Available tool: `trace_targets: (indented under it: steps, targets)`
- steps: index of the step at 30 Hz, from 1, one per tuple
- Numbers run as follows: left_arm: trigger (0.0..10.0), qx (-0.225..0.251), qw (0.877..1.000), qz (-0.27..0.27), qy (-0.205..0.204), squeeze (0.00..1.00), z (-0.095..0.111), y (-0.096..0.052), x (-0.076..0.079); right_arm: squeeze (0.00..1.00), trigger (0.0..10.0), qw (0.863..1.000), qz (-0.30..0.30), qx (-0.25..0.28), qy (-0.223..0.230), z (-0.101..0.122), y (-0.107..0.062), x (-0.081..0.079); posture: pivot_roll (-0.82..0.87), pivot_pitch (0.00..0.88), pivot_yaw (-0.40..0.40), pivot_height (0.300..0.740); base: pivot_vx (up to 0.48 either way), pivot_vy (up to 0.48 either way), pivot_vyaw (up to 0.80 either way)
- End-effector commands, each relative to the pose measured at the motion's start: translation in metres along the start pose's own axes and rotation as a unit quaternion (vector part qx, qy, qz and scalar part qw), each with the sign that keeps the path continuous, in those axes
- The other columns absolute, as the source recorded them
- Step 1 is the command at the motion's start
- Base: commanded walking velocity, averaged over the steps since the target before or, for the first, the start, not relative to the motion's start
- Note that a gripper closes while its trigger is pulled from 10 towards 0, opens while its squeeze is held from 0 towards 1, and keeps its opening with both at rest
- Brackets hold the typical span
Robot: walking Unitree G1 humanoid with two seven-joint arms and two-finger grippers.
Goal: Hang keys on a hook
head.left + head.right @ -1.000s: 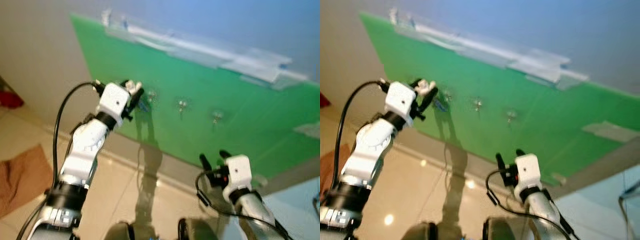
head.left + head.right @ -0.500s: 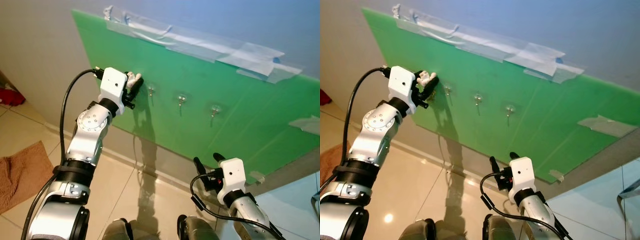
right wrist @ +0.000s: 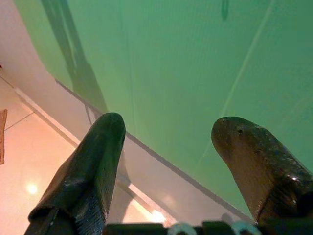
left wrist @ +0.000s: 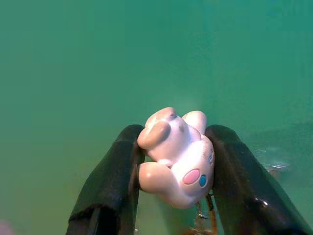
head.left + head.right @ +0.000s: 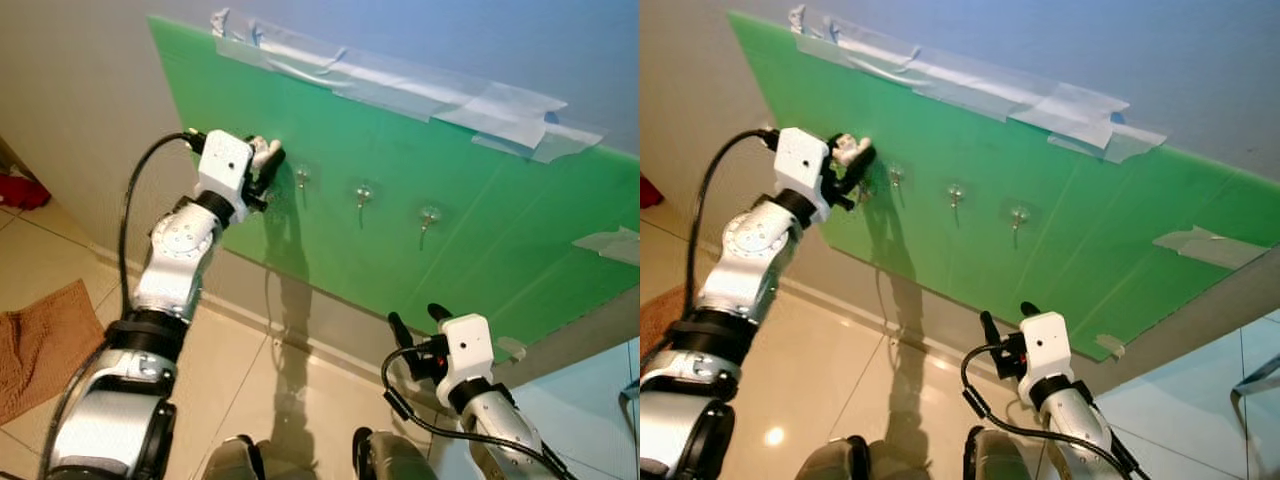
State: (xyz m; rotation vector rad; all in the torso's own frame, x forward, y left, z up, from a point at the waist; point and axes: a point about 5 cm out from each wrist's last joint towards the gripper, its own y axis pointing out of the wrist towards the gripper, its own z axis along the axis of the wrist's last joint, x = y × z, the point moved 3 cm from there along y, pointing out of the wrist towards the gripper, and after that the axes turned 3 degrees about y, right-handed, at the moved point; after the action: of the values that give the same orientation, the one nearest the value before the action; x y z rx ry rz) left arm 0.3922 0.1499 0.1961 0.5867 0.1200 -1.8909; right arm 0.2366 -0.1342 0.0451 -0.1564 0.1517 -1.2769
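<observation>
Since half a second ago the left gripper (image 5: pixel 268 160) has moved level in front of the green board (image 5: pixel 480 240), its two black fingers still pinching the keys by their white toy charm (image 4: pixel 177 157), just left of the first hook (image 5: pixel 301 178). Two more hooks, the middle hook (image 5: pixel 363 194) and the right-hand hook (image 5: pixel 430 216), hang bare further along. Low on the right, the right gripper (image 5: pixel 420 322) hovers near the board's lower edge with fingers spread apart and nothing between them.
</observation>
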Motion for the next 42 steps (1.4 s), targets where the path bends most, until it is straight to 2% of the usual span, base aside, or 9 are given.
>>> trace_targets:
  steps: [1,11,18,23,30,35,39,41,42]
  targets:
    - [0.0,0.026,0.999,0.001,0.033,0.0,0.012,0.002,0.0,0.0,10.0,1.0,-0.007,0.002,-0.001,0.002,-0.001,0.003,-0.2,0.178,-0.017,0.74,0.0,0.0,0.0]
    - [0.0,0.008,0.994,0.021,0.106,0.0,-0.001,-0.012,-0.005,0.0,10.0,1.0,-0.006,0.0,0.002,0.002,-0.001,0.001,-0.19,0.185,-0.018,0.74,0.0,0.0,0.0]
    - [0.0,0.01,0.991,0.019,0.135,0.0,-0.001,-0.014,-0.006,0.0,10.0,1.0,-0.005,-0.001,0.002,0.002,-0.001,0.001,-0.18,0.187,-0.022,0.74,0.0,0.0,0.0]
    - [0.0,0.013,0.984,0.022,0.174,0.0,-0.003,-0.016,-0.007,0.0,10.0,1.0,-0.003,-0.004,0.0,0.001,-0.002,0.002,-0.19,0.189,-0.025,0.74,0.0,0.0,0.0]
    - [0.0,0.025,0.98,0.035,0.192,0.0,0.0,-0.018,-0.01,0.0,10.0,1.0,-0.003,-0.006,-0.001,0.001,-0.003,0.003,-0.19,0.189,-0.025,0.74,0.0,0.0,0.0]
    - [0.0,0.037,0.974,0.069,0.214,0.0,-0.002,-0.025,-0.023,0.0,10.0,1.0,-0.003,-0.008,-0.002,0.0,-0.005,0.003,-0.19,0.193,-0.031,0.74,0.0,0.0,0.0]
    - [0.0,0.034,0.974,0.078,0.209,0.0,-0.005,-0.027,-0.024,0.0,10.0,1.0,-0.002,-0.008,-0.002,-0.001,-0.004,0.003,-0.19,0.193,-0.031,0.74,0.0,0.0,0.0]
    - [0.0,0.02,0.979,0.093,0.178,0.0,-0.01,-0.027,-0.027,0.0,10.0,1.0,-0.001,-0.009,-0.002,-0.001,-0.004,0.003,-0.19,0.193,-0.031,0.74,0.0,0.0,0.0]
    - [0.0,0.02,0.979,0.093,0.178,0.0,-0.01,-0.027,-0.027,0.0,10.0,1.0,-0.001,-0.009,-0.002,-0.001,-0.004,0.003,-0.19,0.193,-0.031,0.74,0.0,0.0,0.0]
